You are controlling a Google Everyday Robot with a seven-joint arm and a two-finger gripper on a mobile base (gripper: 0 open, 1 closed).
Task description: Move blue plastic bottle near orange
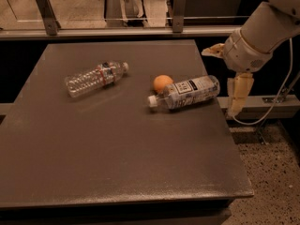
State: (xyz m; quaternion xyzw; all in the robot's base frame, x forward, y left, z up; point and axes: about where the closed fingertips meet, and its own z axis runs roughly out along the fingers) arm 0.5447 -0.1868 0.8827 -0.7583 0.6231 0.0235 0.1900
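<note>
Claw [219,82] splayed, empty, far right
</note>
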